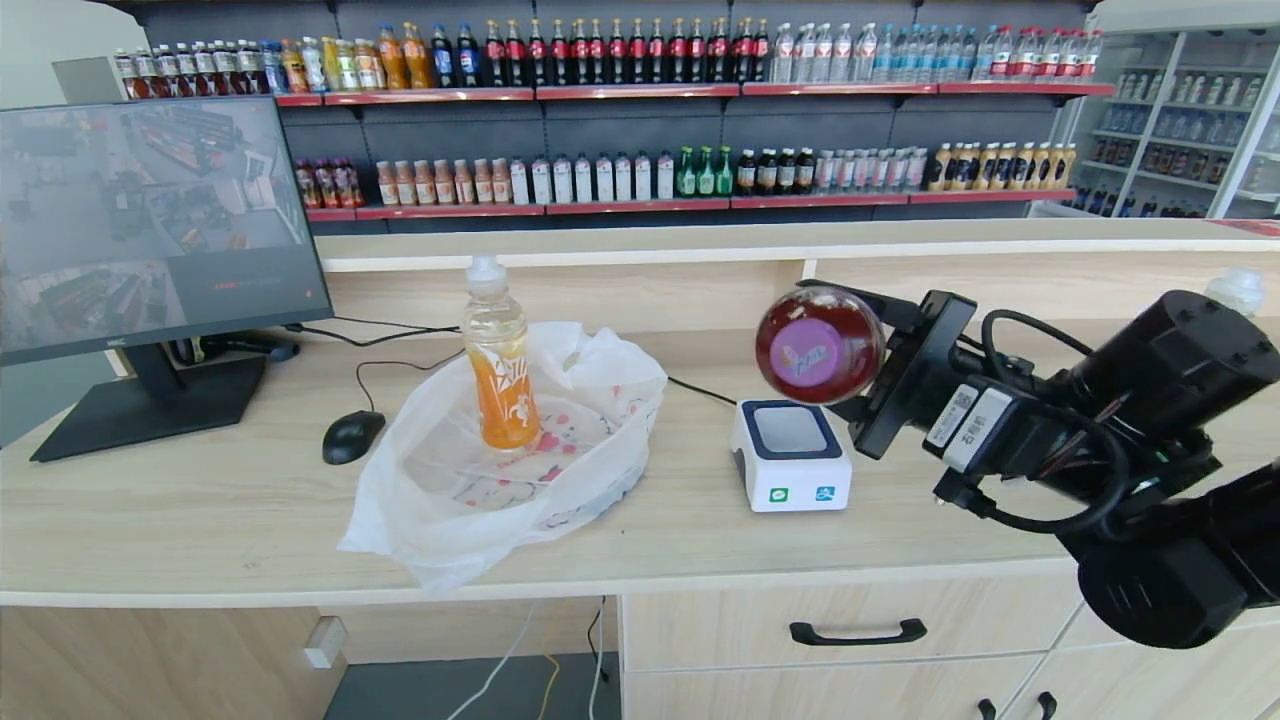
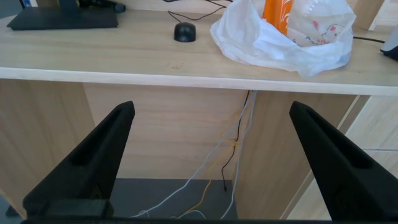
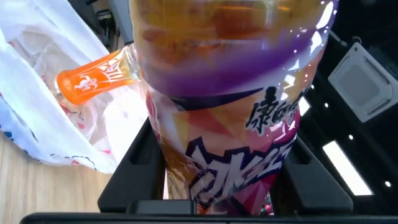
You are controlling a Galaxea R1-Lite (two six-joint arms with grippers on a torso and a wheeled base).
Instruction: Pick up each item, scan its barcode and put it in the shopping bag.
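My right gripper (image 1: 868, 352) is shut on a red tea bottle (image 1: 820, 343) with a purple label, held sideways just above the white barcode scanner (image 1: 790, 455). Up close, the tea bottle (image 3: 230, 106) sits between the dark fingers (image 3: 134, 168). An orange drink bottle (image 1: 497, 360) stands upright inside the white plastic shopping bag (image 1: 520, 450) on the counter, left of the scanner. My left gripper (image 2: 211, 162) hangs open below the counter's front edge, nothing between its fingers (image 2: 93, 155). The shopping bag (image 2: 292, 37) and the orange bottle (image 2: 277, 12) lie above it.
A monitor (image 1: 150, 230) on a stand is at the counter's left, with a black mouse (image 1: 352, 436) and cables beside the bag. A raised wooden ledge (image 1: 800, 245) runs behind. Drawers (image 1: 850, 620) sit under the counter. Shelves of bottles (image 1: 640, 110) line the back wall.
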